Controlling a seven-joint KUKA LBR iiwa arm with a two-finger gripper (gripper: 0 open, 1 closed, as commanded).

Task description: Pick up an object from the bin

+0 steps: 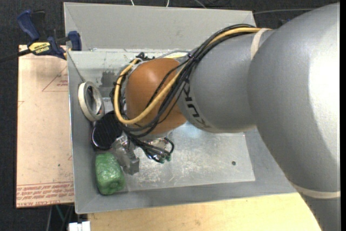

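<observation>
Pincer (128, 158) sits low in the bin's (216, 162) lower left corner, right beside a green lumpy thing (110, 173), open or shut I cannot tell; it seems ready to grab, then must squeeze and lift.

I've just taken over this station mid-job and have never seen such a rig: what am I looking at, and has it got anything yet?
The big grey shape is a robot arm, reaching in from the right; the orange dome and cables are its wrist. The single camera looks down on a grey metal bin. The arm's hand is low at the bin's front left, beside a green wrapped lump and a black round thing; a white tape roll lies farther back by the left wall. I cannot tell whether it holds anything.
</observation>
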